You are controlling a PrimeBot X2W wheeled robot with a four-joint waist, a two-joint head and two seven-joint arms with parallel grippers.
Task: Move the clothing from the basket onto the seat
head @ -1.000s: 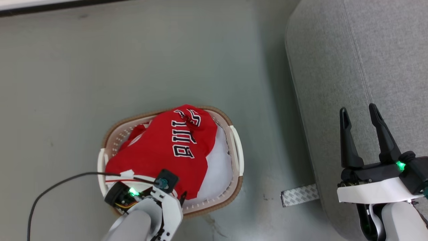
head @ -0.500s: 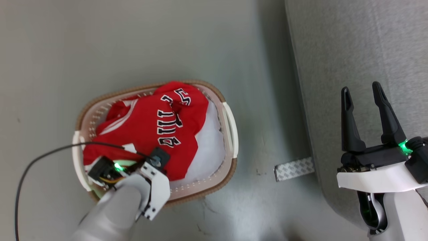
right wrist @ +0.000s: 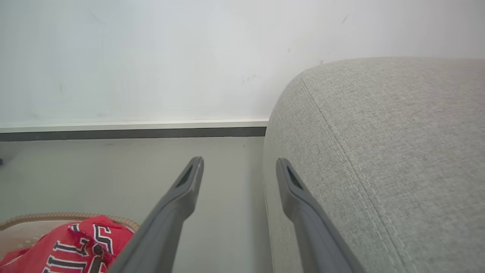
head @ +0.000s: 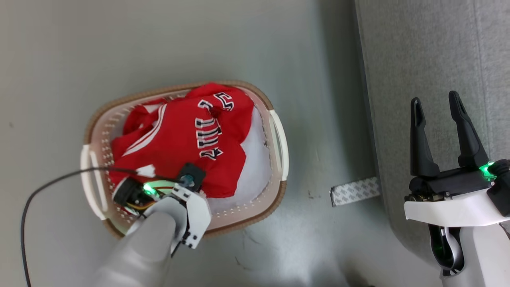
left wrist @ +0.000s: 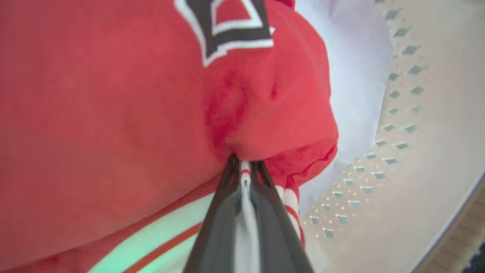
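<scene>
The clothing, a red jersey [head: 179,135] with black-and-white lettering, lies heaped in the cream basket [head: 247,226] on the floor. My left arm's wrist [head: 175,195] reaches down over the basket's near left part and hides the fingers in the head view. In the left wrist view my left gripper [left wrist: 244,163] is shut on a fold of the jersey [left wrist: 113,113], with white-striped trim pinched between its tips. At the right, my right gripper [head: 435,99] stands open and holds nothing, over the edge of the grey seat [head: 422,56]. The right wrist view shows its fingers [right wrist: 189,182] spread beside the seat [right wrist: 379,151].
A pale white pad [head: 257,159] lies under the jersey on the basket's right side. A strip of patterned tape [head: 354,191] lies on the grey floor between basket and seat. A black cable [head: 48,185] trails left from my left wrist. A wall with a skirting [right wrist: 132,129] stands beyond.
My left gripper has closed on the jersey's fabric inside the basket. The head camera has shifted, so the whole picture moved. The right gripper stays open.
</scene>
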